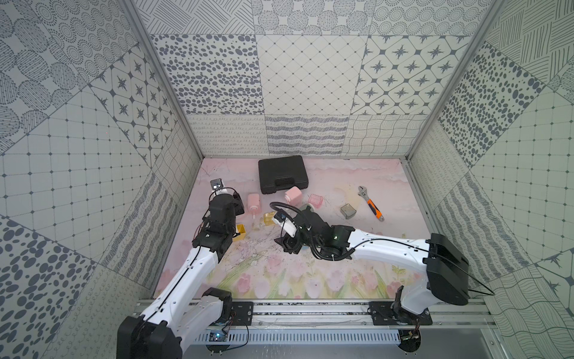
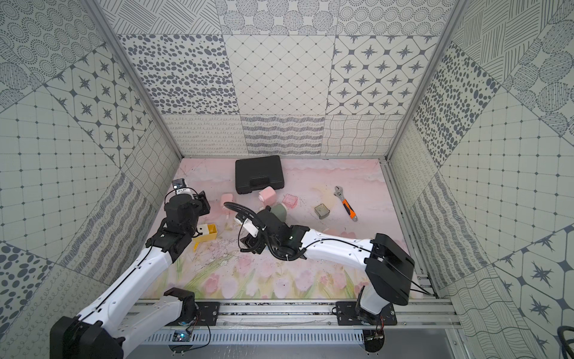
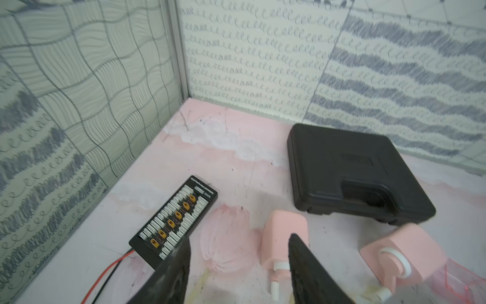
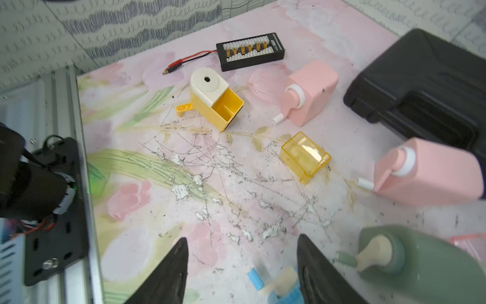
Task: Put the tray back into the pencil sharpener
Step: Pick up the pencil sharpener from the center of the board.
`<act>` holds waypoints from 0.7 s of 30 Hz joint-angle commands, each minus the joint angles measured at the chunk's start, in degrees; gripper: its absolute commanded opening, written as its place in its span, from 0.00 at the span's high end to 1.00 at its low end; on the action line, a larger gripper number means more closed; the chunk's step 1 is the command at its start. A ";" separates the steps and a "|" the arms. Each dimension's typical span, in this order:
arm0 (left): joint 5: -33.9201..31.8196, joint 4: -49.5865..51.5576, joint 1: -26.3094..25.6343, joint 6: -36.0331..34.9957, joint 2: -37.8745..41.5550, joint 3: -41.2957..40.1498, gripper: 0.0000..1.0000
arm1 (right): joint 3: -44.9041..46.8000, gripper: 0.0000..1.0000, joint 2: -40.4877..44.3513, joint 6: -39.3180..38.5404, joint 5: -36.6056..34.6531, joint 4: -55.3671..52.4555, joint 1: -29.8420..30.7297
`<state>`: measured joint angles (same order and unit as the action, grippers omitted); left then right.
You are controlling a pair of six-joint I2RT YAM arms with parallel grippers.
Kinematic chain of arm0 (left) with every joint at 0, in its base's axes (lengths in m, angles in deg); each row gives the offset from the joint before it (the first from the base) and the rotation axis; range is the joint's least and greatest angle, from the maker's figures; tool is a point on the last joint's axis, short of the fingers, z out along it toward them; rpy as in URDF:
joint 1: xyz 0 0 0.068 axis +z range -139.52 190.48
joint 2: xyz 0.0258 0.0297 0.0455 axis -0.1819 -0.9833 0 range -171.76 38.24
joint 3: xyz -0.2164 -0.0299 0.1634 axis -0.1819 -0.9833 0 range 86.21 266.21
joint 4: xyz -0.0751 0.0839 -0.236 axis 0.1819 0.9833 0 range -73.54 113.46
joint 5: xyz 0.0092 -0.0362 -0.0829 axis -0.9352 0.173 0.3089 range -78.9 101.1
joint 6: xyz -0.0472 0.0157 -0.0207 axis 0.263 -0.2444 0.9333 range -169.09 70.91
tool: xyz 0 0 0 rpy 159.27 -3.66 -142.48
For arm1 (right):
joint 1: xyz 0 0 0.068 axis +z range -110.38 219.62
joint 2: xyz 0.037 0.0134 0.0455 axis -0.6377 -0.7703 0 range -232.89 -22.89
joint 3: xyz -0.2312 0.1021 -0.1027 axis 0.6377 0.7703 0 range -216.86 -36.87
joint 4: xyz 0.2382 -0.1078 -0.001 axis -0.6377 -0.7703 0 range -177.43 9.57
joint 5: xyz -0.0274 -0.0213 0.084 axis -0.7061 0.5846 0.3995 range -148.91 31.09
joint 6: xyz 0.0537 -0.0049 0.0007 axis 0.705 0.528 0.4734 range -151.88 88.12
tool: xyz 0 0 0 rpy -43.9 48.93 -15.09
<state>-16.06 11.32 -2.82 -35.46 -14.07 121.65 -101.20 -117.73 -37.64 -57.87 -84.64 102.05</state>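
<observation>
The yellow pencil sharpener (image 4: 215,102) is lying on the floral mat (image 4: 136,200) with its slot gaping empty. The translucent yellow tray (image 4: 305,156) is sitting apart from it (nearer a pink sharpener (image 4: 310,92)), and neither arm is touching it. The right gripper (image 4: 242,263) is hovering over the mat, jaws spread around nothing. The left gripper (image 3: 236,265) is likewise standing parted and empty.

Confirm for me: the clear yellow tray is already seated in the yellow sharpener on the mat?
No. The clear yellow tray lies on the mat apart from the yellow sharpener, whose slot stands empty. The right wrist view shows it.
</observation>
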 commanded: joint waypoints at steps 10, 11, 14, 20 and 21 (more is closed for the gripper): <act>-27.42 -33.61 0.86 -17.74 10.02 -7.97 0.41 | -19.06 0.44 -22.47 -27.20 20.60 6.68 -2.83; -27.99 -34.54 1.10 -18.54 10.41 -7.99 0.42 | -20.87 0.46 -24.05 -27.82 21.24 5.57 -2.84; -29.08 -36.83 1.44 -20.37 11.70 -8.67 0.42 | -25.27 0.49 -28.02 -27.91 21.93 4.11 -2.84; -28.35 -39.06 2.28 -21.44 12.08 -9.94 0.41 | -33.47 0.56 -34.44 -27.61 22.06 0.49 -2.78; -28.38 -39.13 2.46 -21.36 11.65 -9.95 0.40 | -34.62 0.57 -35.33 -27.58 22.40 -0.08 -2.85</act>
<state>-40.45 -18.89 -1.14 -52.05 -2.14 112.15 -132.65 -150.78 -64.31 -37.50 -83.11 99.06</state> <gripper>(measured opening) 0.593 0.433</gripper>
